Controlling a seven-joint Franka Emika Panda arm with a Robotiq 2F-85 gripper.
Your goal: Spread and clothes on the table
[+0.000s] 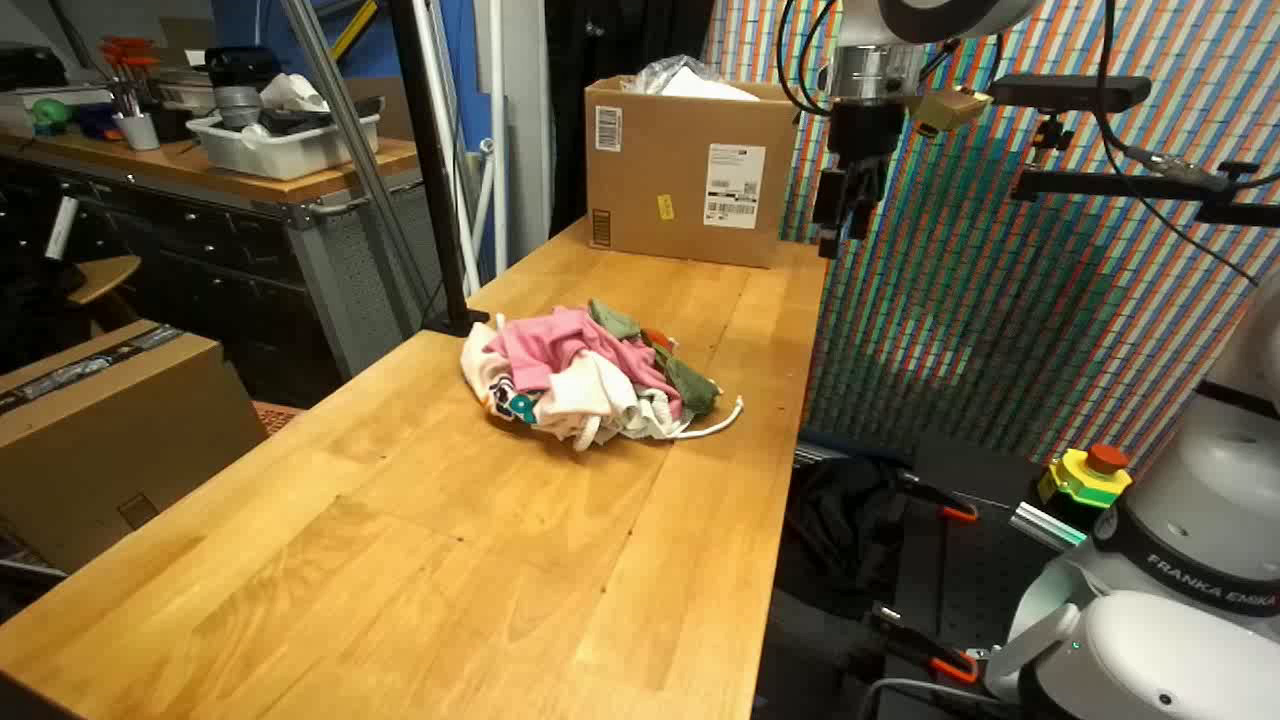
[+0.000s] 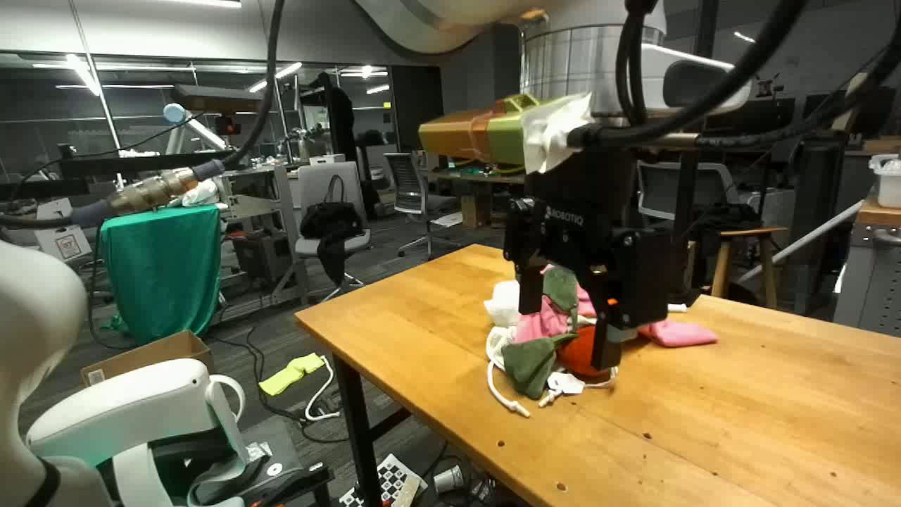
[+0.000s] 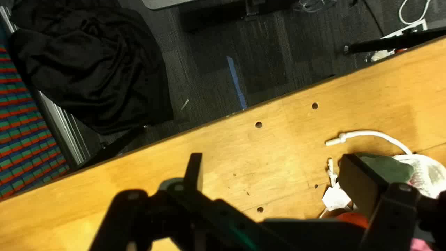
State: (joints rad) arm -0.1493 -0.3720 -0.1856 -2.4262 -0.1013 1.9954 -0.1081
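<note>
In an exterior view the black two-fingered gripper point(image 2: 569, 331), jaws spread wide and empty, partly hides the heap of pink, green and cream fabric clothes point(image 2: 542, 324), hard to tell apart, on the light-brown wooden table point(image 2: 443, 299), its right side out of frame.

I count one gripper point(image 2: 569, 320) with two fingers point(image 2: 531, 292), one long wooden table point(image 1: 500, 560) and one heap of clothes point(image 1: 590, 385); how many pieces make it up, my feeds don't tell me. In an exterior view I have two large cardboard boxes point(image 1: 655, 160), at twelve and nine o'clock, and one red button point(image 1: 1107, 459) between three and four. My wrist view gives me two white cord ends point(image 3: 343, 137) near three o'clock.
</note>
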